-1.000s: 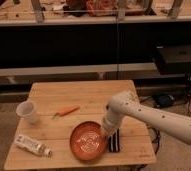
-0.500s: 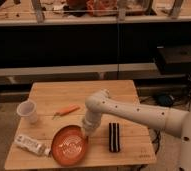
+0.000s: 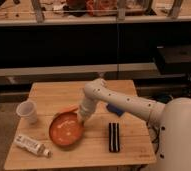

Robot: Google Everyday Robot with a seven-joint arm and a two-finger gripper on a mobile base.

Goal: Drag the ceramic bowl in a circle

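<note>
The ceramic bowl [image 3: 66,129] is wide, shallow and orange-brown with pale glossy marks inside. It sits on the wooden table [image 3: 64,95], left of centre and near the front. My gripper [image 3: 82,118] comes down from the white arm [image 3: 124,102] and meets the bowl's right rim. An orange carrot [image 3: 65,110] peeks out just behind the bowl.
A small white cup [image 3: 28,111] stands at the table's left. A white tube [image 3: 32,145] lies at the front left, close to the bowl. A black rectangular object [image 3: 114,137] lies at the front right. Dark shelving stands behind the table.
The bowl has been dragged left across the table with the gripper at its rim, from beside the black object to left of centre. The arm swung left with it.
</note>
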